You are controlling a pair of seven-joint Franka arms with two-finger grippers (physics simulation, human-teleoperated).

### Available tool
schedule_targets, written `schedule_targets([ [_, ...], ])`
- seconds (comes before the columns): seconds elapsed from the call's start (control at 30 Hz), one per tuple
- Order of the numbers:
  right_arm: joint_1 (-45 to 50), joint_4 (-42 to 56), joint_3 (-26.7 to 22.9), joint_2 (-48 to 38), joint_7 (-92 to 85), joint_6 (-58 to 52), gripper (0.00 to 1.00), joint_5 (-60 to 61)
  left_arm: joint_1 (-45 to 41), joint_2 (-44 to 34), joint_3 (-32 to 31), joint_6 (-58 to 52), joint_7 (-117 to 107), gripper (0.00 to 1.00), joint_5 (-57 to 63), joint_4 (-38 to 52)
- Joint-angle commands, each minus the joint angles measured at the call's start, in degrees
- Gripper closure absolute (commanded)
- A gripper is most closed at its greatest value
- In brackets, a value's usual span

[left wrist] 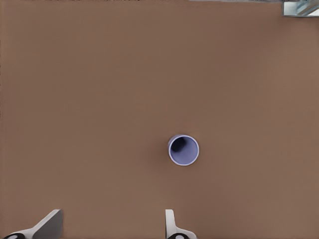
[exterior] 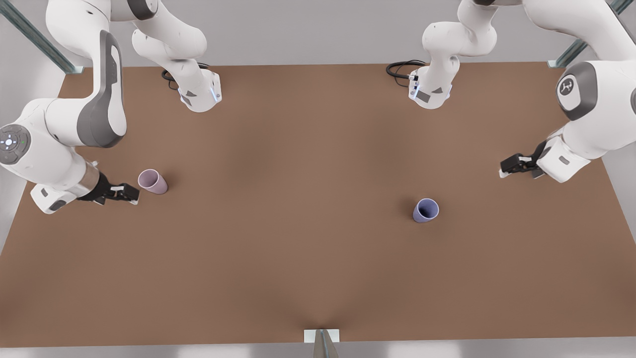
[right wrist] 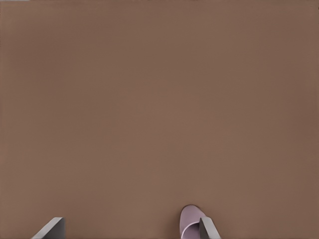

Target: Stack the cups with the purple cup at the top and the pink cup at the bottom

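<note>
Approach step, nothing grasped: right gripper [exterior: 130,194] open just beside pink cup [exterior: 153,181] at front view's left, left gripper [exterior: 514,165] open (well apart from purple cup [exterior: 426,210], right of centre); next, probably close in and grasp.

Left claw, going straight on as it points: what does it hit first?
Probably the bare table: the left claw points downward, and the purple cup stands clear of its open fingers. Depth is uncertain.
</note>
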Motion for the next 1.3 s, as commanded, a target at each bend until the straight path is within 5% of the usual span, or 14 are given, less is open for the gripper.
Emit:
schedule_targets([
  [0.0, -0.25, 0.1, -0.01, -0.06, -0.49, 1.99, 0.0, 0.13, -0.14, 0.08, 0.09, 1.25, 1.47, 0.0, 0.13, -0.05],
  [0.47, 3.26, -1.04, 0.87, 4.51, -1.63, 4.37, 0.0, 0.92, -0.05, 0.61, 0.01, -1.12, 0.94, 0.0, 0.04, -2.07],
  [0.67, 2.56, -24.07, 0.34, -8.32, -1.63, 10.34, 0.0, 0.49, -0.14, 0.7, 0.01, -1.21, 0.94, 0.0, 0.04, -2.07],
  [1.0, -6.67, -36.64, -0.36, -14.39, -4.27, 13.95, 0.0, 0.66, -0.05, 1.14, 0.01, -1.21, 0.94, 0.0, 0.13, -2.42],
  [1.27, -6.58, -38.66, -1.41, -9.64, -4.89, 21.07, 0.0, 5.05, -0.14, 1.22, 0.01, -1.38, 0.94, 0.0, 0.13, -2.42],
])
